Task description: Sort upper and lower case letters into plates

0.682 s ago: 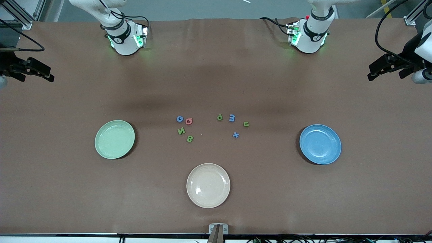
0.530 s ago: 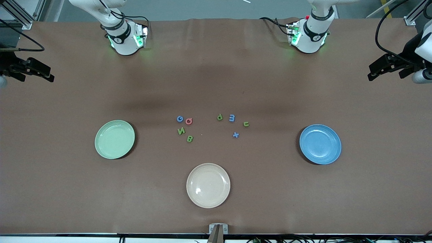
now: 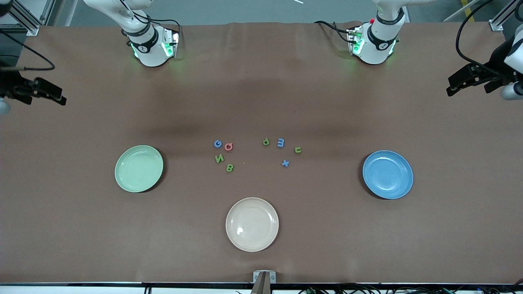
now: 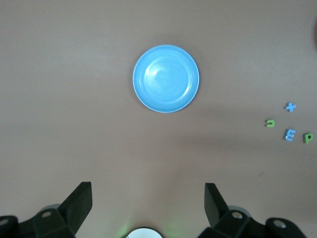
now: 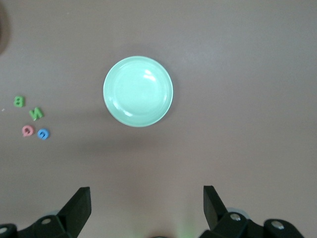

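Observation:
The mint green plate (image 3: 139, 168) lies toward the right arm's end of the table and the blue plate (image 3: 387, 174) toward the left arm's end; both are empty. Between them lie capital letters G (image 3: 217, 143), Q (image 3: 229, 146), N (image 3: 219, 158) and B (image 3: 229, 167), and small letters p (image 3: 266, 141), m (image 3: 280, 142), u (image 3: 298, 150) and x (image 3: 285, 163). My right gripper (image 3: 61, 96) is open and empty, high over its end of the table; its wrist view (image 5: 146, 196) looks down on the green plate (image 5: 138, 91). My left gripper (image 3: 450, 85) is open and empty, high over its own end (image 4: 147, 193), looking down on the blue plate (image 4: 166, 78).
A cream-beige plate (image 3: 252, 224) lies empty, nearer to the front camera than the letters. The arm bases (image 3: 152, 45) (image 3: 374, 43) stand at the table's back edge. A small metal bracket (image 3: 264, 277) sits at the front edge.
The right gripper has shifted slightly over its end of the table. The plates and letters have not moved.

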### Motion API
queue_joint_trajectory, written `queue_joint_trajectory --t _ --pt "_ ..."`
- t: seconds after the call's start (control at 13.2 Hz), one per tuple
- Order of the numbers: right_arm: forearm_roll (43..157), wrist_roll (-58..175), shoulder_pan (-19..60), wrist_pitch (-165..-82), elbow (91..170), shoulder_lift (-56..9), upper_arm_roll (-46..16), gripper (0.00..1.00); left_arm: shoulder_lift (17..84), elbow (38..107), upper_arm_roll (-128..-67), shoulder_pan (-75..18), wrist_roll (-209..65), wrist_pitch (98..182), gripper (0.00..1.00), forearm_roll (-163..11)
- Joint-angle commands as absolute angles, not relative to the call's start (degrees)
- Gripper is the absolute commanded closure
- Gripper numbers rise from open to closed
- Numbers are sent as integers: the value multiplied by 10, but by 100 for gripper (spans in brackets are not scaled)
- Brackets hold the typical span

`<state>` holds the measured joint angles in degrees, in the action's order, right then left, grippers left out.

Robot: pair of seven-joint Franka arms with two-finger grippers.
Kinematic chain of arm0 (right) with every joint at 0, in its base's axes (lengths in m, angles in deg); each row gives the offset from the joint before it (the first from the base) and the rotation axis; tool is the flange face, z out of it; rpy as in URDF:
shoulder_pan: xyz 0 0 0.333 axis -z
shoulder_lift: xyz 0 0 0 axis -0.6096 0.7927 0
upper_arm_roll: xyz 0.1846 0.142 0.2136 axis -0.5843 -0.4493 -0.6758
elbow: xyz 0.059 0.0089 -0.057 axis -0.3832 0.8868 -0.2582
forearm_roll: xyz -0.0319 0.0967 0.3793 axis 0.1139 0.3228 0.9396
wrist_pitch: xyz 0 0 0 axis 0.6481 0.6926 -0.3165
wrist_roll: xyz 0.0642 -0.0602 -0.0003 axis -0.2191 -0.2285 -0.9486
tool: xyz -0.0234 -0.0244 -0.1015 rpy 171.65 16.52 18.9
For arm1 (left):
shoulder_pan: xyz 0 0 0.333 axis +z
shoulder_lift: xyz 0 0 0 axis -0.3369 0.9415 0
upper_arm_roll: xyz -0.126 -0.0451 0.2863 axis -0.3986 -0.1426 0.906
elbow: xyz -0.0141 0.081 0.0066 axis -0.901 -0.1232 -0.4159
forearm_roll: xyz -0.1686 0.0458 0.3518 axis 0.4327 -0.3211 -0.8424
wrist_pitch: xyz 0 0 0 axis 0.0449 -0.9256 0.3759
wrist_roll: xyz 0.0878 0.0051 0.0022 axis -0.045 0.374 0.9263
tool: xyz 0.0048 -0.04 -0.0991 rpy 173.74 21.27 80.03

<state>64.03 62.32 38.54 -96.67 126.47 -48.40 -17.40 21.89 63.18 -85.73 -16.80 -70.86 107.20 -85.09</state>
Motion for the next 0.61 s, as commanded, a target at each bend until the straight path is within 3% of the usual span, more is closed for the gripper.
queue_joint_trajectory --t 0.0,0.23,0.53 --pt "629 607 395 -988 1231 -377 -179 0 256 631 -890 -176 -687 1080 0 -844" --pt "679 706 360 -1035 1260 -373 -182 0 286 666 -945 -176 -616 1165 0 -844" --pt "712 935 232 -1184 1298 -330 -183 0 330 744 -1022 -178 -506 1317 0 -851"
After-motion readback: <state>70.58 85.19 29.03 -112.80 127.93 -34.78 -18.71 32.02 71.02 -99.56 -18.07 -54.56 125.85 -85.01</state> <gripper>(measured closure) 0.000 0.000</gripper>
